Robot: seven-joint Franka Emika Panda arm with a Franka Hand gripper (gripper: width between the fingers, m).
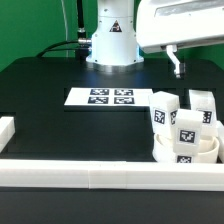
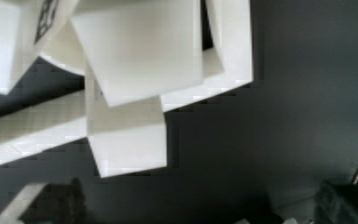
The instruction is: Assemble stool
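The white stool sits at the exterior view's right, near the front rail. Its round seat [image 1: 180, 153] lies flat with three tagged block legs standing up from it: one [image 1: 163, 110], one [image 1: 190, 128] and one [image 1: 203, 104]. My gripper [image 1: 176, 64] hangs above and behind the stool, apart from it. In the wrist view the gripper [image 2: 197, 208] is open and empty, with one dark finger at each side [image 2: 30, 205]. Blurred white stool parts [image 2: 131, 110] show at that view's upper left, beyond the fingers.
The marker board [image 1: 110, 97] lies flat on the black table in front of the robot base [image 1: 110, 45]. Low white border rails run along the front edge [image 1: 90, 176] and the exterior view's left edge [image 1: 8, 128].
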